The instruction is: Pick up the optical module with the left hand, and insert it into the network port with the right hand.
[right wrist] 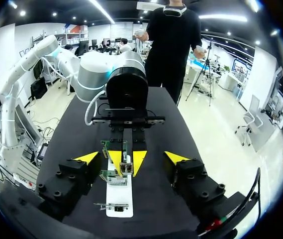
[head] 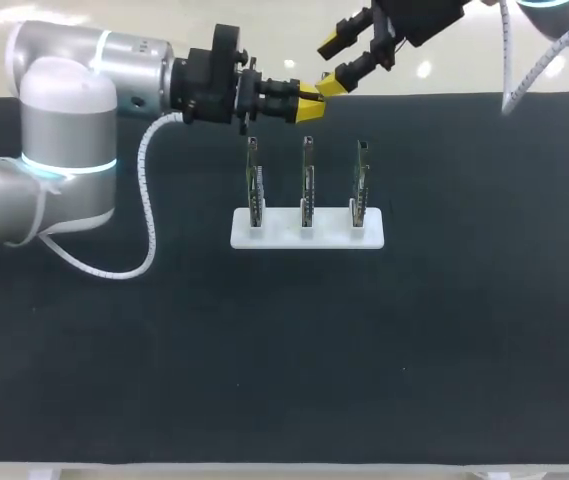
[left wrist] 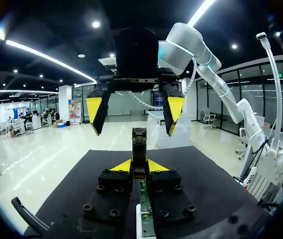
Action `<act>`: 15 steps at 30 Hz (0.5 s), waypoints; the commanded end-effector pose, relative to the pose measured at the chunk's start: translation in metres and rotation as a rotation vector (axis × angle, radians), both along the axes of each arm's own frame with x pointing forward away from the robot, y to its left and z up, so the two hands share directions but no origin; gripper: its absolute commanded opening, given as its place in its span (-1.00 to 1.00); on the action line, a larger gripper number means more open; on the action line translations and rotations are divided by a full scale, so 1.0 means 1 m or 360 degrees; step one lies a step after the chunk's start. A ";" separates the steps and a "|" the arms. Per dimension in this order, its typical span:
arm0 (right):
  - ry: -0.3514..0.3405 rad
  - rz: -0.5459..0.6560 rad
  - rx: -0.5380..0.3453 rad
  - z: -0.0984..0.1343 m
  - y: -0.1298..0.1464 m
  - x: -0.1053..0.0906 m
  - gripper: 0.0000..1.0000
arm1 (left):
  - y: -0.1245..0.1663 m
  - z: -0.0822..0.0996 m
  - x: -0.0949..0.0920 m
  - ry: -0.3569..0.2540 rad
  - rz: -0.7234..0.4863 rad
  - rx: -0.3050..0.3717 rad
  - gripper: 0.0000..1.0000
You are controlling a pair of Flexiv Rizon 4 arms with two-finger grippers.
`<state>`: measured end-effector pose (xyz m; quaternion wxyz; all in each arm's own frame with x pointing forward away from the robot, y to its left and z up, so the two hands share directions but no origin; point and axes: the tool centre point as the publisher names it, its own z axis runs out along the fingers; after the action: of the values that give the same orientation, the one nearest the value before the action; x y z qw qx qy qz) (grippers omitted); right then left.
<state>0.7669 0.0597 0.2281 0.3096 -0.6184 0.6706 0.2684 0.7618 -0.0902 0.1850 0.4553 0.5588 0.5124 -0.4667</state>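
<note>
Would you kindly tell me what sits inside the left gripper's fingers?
The optical module, clamped between the yellow tips of the left gripper. Its rear end is covered by the fingers.

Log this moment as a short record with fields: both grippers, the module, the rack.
left gripper: shut on the optical module, off the table
right gripper: open, facing the left gripper, not gripping the module
optical module: free end points toward the right gripper
port boards: three, upright in a row
white base: holds the boards, on the black table
</note>
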 end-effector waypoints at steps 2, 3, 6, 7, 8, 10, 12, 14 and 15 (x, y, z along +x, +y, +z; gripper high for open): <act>-0.0004 -0.0003 -0.0001 -0.001 0.001 -0.004 0.33 | 0.000 0.000 0.000 -0.0002 0.0004 0.0000 -1.00; -0.0003 -0.0002 0.0002 -0.002 0.001 -0.004 0.28 | 0.000 0.000 0.000 -0.0002 0.0004 0.0000 -1.00; -0.0001 0.0003 0.0006 -0.002 0.001 -0.005 -0.11 | 0.000 0.000 0.000 -0.0002 0.0004 0.0000 -1.00; -0.0002 0.0004 0.0006 -0.002 0.001 -0.006 -0.12 | 0.000 0.000 0.000 -0.0002 0.0004 0.0000 -1.00; -0.0003 0.0003 0.0007 -0.002 0.001 -0.006 -0.12 | 0.000 0.000 0.000 -0.0002 0.0004 0.0000 -1.00; -0.0004 0.0003 0.0005 -0.003 0.001 -0.007 -0.11 | 0.000 0.000 0.000 -0.0002 0.0004 0.0000 -1.00; -0.0005 0.0003 0.0005 -0.003 0.001 -0.007 -0.12 | 0.000 0.000 0.000 -0.0002 0.0004 0.0000 -1.00; -0.0004 0.0001 0.0007 -0.003 0.001 -0.008 -0.12 | 0.000 0.000 0.000 -0.0002 0.0004 0.0000 -1.00; -0.0004 -0.0001 0.0008 -0.003 0.001 -0.008 -0.13 | 0.000 0.000 0.000 -0.0002 0.0004 0.0000 -1.00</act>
<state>0.7615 0.0613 0.2253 0.3094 -0.6191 0.6692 0.2704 0.7618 -0.0902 0.1850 0.4553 0.5588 0.5124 -0.4667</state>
